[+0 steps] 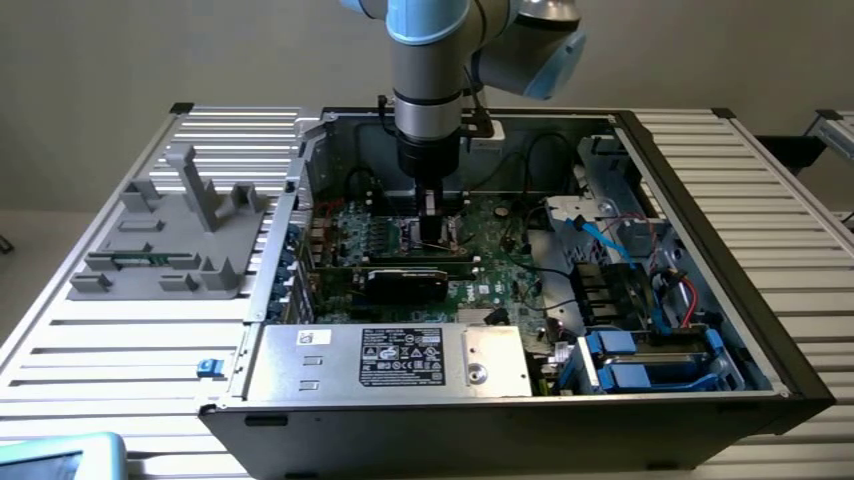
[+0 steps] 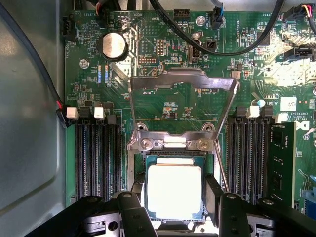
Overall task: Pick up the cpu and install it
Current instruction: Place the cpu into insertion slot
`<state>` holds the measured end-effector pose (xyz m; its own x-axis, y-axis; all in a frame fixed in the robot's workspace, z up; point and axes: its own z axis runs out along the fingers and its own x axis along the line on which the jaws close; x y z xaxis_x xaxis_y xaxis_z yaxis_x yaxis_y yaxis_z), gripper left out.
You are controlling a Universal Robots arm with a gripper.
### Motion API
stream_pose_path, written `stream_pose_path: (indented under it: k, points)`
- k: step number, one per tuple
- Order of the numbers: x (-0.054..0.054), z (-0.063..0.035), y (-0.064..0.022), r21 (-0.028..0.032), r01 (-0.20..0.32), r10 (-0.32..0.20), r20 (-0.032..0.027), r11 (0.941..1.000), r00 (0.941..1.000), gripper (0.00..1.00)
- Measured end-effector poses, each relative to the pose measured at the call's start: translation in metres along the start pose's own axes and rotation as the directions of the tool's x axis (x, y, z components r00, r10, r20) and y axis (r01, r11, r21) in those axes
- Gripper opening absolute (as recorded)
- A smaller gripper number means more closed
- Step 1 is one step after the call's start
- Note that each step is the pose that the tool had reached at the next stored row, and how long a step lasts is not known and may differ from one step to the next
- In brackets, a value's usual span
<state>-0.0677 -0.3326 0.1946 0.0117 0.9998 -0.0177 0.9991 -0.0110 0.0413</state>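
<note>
1. wrist view: the gripper [image 2: 174, 186] is closing narrowly on two sides of the cpu [image 2: 174, 197], which is sitting in the socket [image 2: 173, 144]. the socket's metal frame [image 2: 182, 81] is standing open just beyond it. the white print on the green motherboard [image 2: 163, 106] around the socket is too fine to read.
2. exterior view: the gripper is reaching down into the computer case [image 1: 694, 200], right over the socket. the black label [image 1: 400, 357] on the metal box nearer the camera than the socket is carrying unreadable print.
</note>
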Motion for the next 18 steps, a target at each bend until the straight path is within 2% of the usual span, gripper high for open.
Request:
stream_pose_path:
  k: [18]
  points:
    - [0.0,0.0,-0.0007,-0.0018,0.009,-0.009,-0.0004,1.0,1.0,0.56]
